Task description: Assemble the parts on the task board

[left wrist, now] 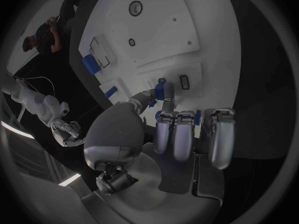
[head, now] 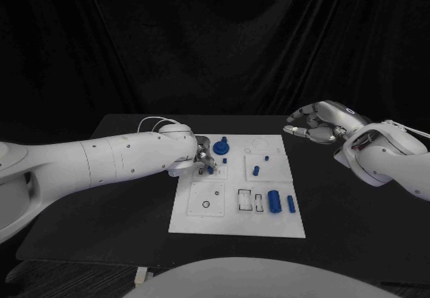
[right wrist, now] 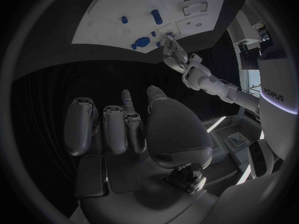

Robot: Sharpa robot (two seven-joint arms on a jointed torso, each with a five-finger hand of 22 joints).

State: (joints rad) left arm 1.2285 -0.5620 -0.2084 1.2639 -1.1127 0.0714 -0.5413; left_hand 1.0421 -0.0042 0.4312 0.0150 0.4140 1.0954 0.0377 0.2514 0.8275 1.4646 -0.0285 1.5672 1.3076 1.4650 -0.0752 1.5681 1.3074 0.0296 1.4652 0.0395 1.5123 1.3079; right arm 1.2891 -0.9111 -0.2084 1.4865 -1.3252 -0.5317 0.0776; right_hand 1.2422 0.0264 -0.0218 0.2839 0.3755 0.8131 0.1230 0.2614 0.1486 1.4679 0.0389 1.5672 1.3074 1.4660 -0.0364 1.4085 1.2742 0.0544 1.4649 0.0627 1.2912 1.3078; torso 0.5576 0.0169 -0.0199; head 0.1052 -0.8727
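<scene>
The white task board (head: 235, 223) lies in the middle of the black table. My left hand (head: 201, 155) hovers over its far left corner and pinches a small blue part (left wrist: 163, 90) between thumb and a finger, just above the board (left wrist: 187, 40). A blue round part (head: 221, 148) stands beside that hand. More blue parts lie on the board: two small pegs (head: 256, 169), a thick cylinder (head: 274, 202) and a thinner one (head: 291, 203). My right hand (head: 318, 124) hangs raised off the board's far right corner, its fingers (right wrist: 115, 129) curled in, holding nothing.
Black-outlined rectangular slots (head: 245, 198) and a square sub-plate with a small ring (head: 207, 203) mark the board's near half. Bare black table (head: 349, 223) lies to the right of the board and to its left (head: 117, 211). A black curtain closes off the back.
</scene>
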